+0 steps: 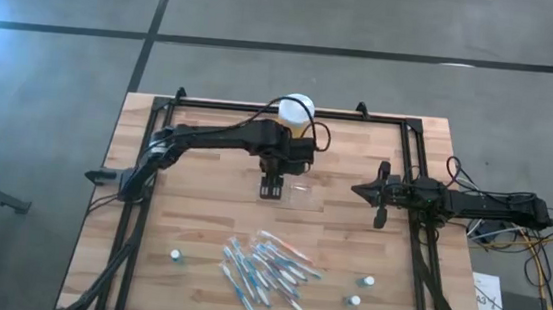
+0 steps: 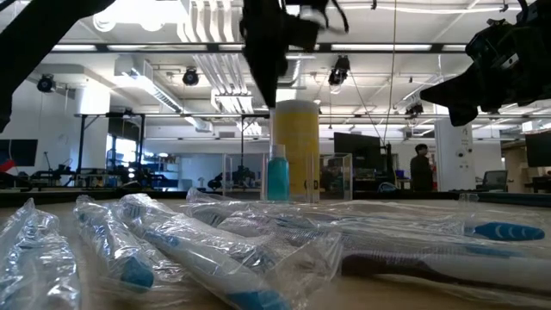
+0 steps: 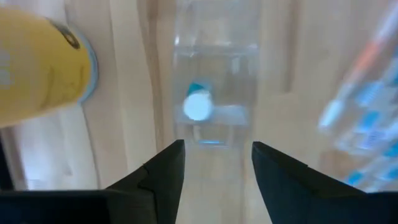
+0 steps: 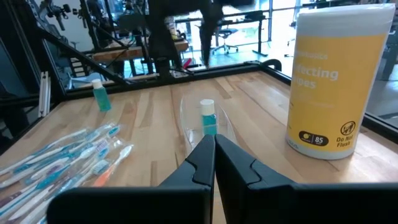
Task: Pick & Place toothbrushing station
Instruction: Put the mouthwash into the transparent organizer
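Note:
The toothbrushing station (image 3: 214, 81) is a clear plastic holder standing on the wood at mid-table (image 1: 301, 193). A small blue bottle with a white cap (image 3: 198, 107) stands upright in it (image 4: 208, 117). My left gripper (image 3: 217, 155) hangs open above the station, pointing down, with nothing between its fingers (image 1: 272, 187). My right gripper (image 4: 214, 148) is shut and waits level at the table's right side (image 1: 366, 191), pointing toward the station.
A yellow wipes jar with a white lid (image 1: 295, 110) stands just beyond the station. A pile of wrapped toothbrushes (image 1: 266, 270) lies toward the near edge. Small bottles stand at the near left (image 1: 176, 256) and near right (image 1: 368, 281), (image 1: 353, 301).

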{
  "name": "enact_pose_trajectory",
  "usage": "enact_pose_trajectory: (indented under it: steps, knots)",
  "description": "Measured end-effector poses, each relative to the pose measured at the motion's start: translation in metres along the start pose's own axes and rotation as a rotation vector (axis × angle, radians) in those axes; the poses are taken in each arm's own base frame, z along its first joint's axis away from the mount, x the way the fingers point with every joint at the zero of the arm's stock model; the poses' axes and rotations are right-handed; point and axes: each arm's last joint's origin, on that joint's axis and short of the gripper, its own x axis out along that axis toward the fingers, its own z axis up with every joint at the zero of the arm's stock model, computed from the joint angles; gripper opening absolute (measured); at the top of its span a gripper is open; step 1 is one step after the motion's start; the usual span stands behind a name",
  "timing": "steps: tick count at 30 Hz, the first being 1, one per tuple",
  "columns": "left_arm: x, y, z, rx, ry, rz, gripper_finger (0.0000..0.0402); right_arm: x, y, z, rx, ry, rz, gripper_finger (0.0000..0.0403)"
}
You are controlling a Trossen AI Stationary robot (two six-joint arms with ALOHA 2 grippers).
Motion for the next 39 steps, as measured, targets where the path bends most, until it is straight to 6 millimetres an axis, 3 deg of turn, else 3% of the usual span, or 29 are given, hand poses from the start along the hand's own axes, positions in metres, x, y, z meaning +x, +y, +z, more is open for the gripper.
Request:
enact_pose_trajectory:
  steps: [5,9,11,14,20,24,29,39]
  knots:
    - [-0.077,-0.02,-0.016,0.042,-0.209,-0.003,0.0176,0.0,0.0,0.0,0.002,0.002,0.001,0.0008]
    - [-0.133,-0.036,-0.048,0.046,-0.395,0.018,0.0155,0.0,0.0,-0.001,0.006,0.009,0.007,0.0008]
    - [-0.15,-0.045,-0.069,0.025,-0.446,0.043,0.0138,0.0,0.0,-0.001,0.007,0.01,0.007,0.0008]
    - [-0.16,-0.058,-0.101,-0.048,-0.476,0.106,0.0098,0.0,0.0,-0.001,0.009,0.011,0.007,0.0008]
    - [-0.154,-0.077,-0.17,-0.199,-0.545,0.086,0.0009,0.0,0.0,-0.001,0.009,0.011,0.007,0.0008]
    - [-0.138,-0.088,-0.208,-0.208,-0.677,0.013,0.0009,0.0,0.0,-0.001,0.009,0.011,0.007,0.0008]
    - [-0.111,-0.107,-0.242,-0.015,-1.02,-0.253,0.0004,0.0,0.0,-0.001,0.009,0.011,0.006,0.0008]
    - [-0.039,-0.092,-0.298,0.023,-1.301,-0.257,0.0003,0.0,0.0,-0.001,0.014,0.012,0.006,0.0008]
